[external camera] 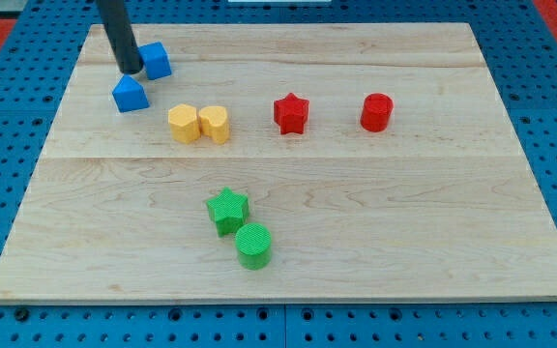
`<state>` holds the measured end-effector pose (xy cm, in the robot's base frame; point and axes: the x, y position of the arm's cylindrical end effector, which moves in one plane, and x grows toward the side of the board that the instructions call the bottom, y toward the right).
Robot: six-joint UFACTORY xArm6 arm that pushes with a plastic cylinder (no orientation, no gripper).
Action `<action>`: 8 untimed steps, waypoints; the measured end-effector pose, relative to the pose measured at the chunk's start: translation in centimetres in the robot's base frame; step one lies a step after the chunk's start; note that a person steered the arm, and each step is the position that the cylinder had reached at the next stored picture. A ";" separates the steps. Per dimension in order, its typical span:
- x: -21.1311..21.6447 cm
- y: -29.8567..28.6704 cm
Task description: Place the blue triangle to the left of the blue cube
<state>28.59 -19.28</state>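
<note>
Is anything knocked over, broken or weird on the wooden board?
Nothing stands out. No block looks tipped or damaged, and all sit on the wooden board. My tip is at the view's top left, wedged between the blue cube and the blue triangle. The yellow, red and green pairs sit apart, untouched.

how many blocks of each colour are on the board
blue: 2, the blue cube and the blue triangle
yellow: 2
red: 2, a star and a cylinder
green: 2, a star and a cylinder
total: 8
</note>
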 end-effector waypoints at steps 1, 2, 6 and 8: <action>2.0 2.9; 4.5 3.2; 12.2 -7.0; 6.5 -6.7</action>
<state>35.10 -25.97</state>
